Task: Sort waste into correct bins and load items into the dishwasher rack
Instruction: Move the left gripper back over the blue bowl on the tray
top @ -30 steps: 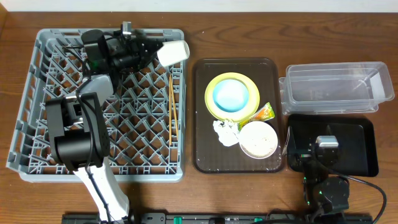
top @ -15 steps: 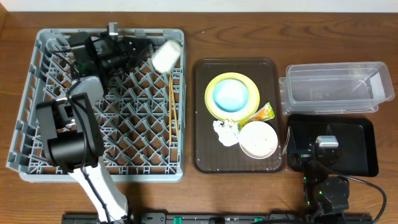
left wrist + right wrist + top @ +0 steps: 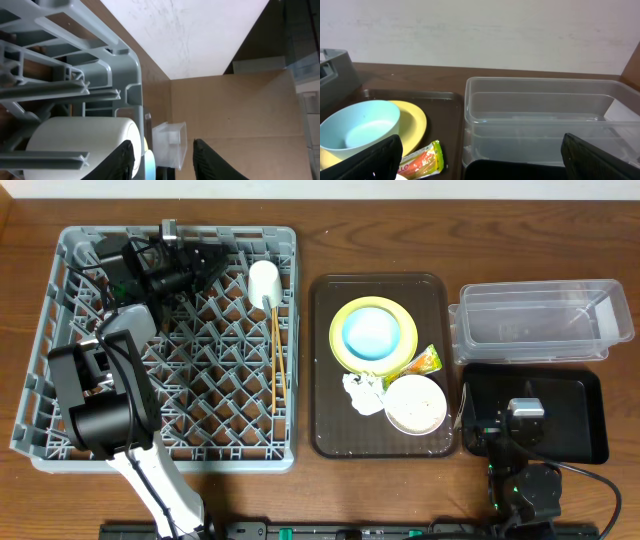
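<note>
Now my left gripper (image 3: 218,264) reaches along the dishwasher rack's (image 3: 180,458) far side, jaws apart, empty.
Overhead: small white cup (image 3: 263,283) stands in the rack; wrist view puts it outside my fingers (image 3: 125,160). Right gripper (image 3: 482,160) jaws gape wide.

Wooden table (image 3: 400,490): grey rack (image 3: 240,457), brown tray (image 3: 330,420), clear tub (image 3: 530,320), black tray (image 3: 585,420).

The left arm (image 3: 120,395) is stretched forward from the near edge of the worktop and bent at the wrist, so that the left tool (image 3: 210,265) is pointed to the right and laid roughly level. Its fingers (image 3: 124,161) are parted, with a clear gap between them. The right arm (image 3: 520,475) is folded low by its base, and the right tool (image 3: 480,160) is spread wide.
</note>
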Available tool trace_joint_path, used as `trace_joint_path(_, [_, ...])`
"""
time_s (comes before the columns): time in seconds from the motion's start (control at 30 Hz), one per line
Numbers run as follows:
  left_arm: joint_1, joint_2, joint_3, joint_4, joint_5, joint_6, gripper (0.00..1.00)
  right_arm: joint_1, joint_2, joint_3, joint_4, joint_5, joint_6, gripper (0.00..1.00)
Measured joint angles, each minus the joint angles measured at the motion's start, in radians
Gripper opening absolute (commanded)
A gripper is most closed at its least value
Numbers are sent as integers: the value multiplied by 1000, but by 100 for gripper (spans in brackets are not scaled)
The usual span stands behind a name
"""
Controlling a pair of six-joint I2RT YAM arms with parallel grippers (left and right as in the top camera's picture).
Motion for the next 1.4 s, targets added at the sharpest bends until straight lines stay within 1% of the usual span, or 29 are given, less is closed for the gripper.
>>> trace_joint_path(0.1, [0,-31,-1,-5,3,-20,34,0,0,0,0,0,0,99])
trace_joint_path(0.17, [0,-82,-3,-10,2,-28,33,0,0,0,0,0,0,99])
trace_joint_path(0.27, [-6,-218,-3,-85,-3,-34,31,0,0,0,0,0,0,99])
trace_joint_path(0.33, [-18,-320,-3,-192,-24,-11,29,0,0,0,0,0,0,99])
trace_joint_path(0.43, [-59,-477,6,-473,-109,76,30,0,0,0,0,0,0,99])
trace_joint_path(0.47, [-83,-528,9,-584,-165,126,30,0,0,0,0,0,0,99])
trace_joint_path(0.5, [-101,-559,10,-647,-205,155,31,0,0,0,0,0,0,99])
trace_joint_path(0.53, [-134,-593,11,-748,-275,208,31,0,0,0,0,0,0,99])
trace_joint_path(0.57, [-180,-631,11,-858,-378,272,35,0,0,0,0,0,0,99])
trace_joint_path(0.6, [-233,-658,8,-932,-472,326,38,0,0,0,0,0,0,99])
trace_joint_path(0.63, [-269,-671,7,-968,-528,361,39,0,0,0,0,0,0,99])
trace_joint_path(0.7, [-395,-691,7,-1028,-687,447,40,0,0,0,0,0,0,99])
trace_joint_path(0.77, [-535,-687,7,-1050,-828,517,42,0,0,0,0,0,0,99])
trace_joint_path(0.83, [-658,-669,7,-1044,-951,563,43,0,0,0,0,0,0,99])
trace_joint_path(1.0, [-896,-572,7,-948,-1191,626,45,0,0,0,0,0,0,99])
trace_joint_path(1.17, [-1016,-438,7,-826,-1304,668,44,0,0,0,0,0,0,99])
trace_joint_path(1.27, [-1047,-354,7,-769,-1334,681,44,0,0,0,0,0,0,99])
trace_joint_path(1.4, [-1057,-263,7,-714,-1356,690,44,0,0,0,0,0,0,99])
